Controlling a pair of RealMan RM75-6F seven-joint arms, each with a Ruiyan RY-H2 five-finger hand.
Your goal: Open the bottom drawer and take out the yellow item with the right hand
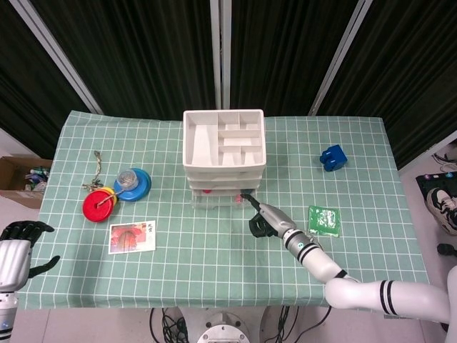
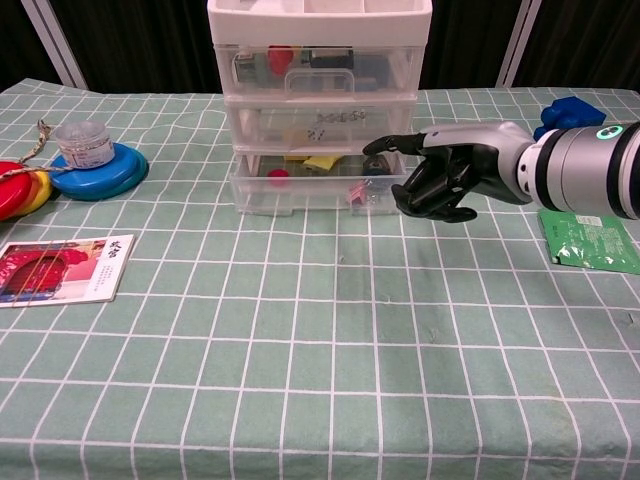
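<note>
Black curtains hang behind a table point(image 1: 214, 264) covered in green checked cloth. Right hand point(image 2: 445, 178) hovers just off the front right corner of the drawer unit point(image 2: 318, 100), holding nothing, its fingers curled in and one stretched toward the unit. The bottom drawer point(image 2: 300, 190) sits partly open; through its clear front the chest view shows the yellow item point(image 2: 320, 161) lying inside near the middle, with a small red piece to its left, which the head view cannot make out. Beside the right arm lies a green packet point(image 1: 324, 220), and a blue block point(image 1: 333, 157) sits further back. Only the head view shows the left hand point(image 1: 18, 250), off the table's left edge, fingers loosely apart and holding nothing, and a cardboard box point(image 1: 18, 179) on the floor. Left on the cloth lie a card point(image 2: 62, 268), a blue disc point(image 2: 100, 170) carrying a small jar, and red and yellow discs point(image 1: 98, 204).
</note>
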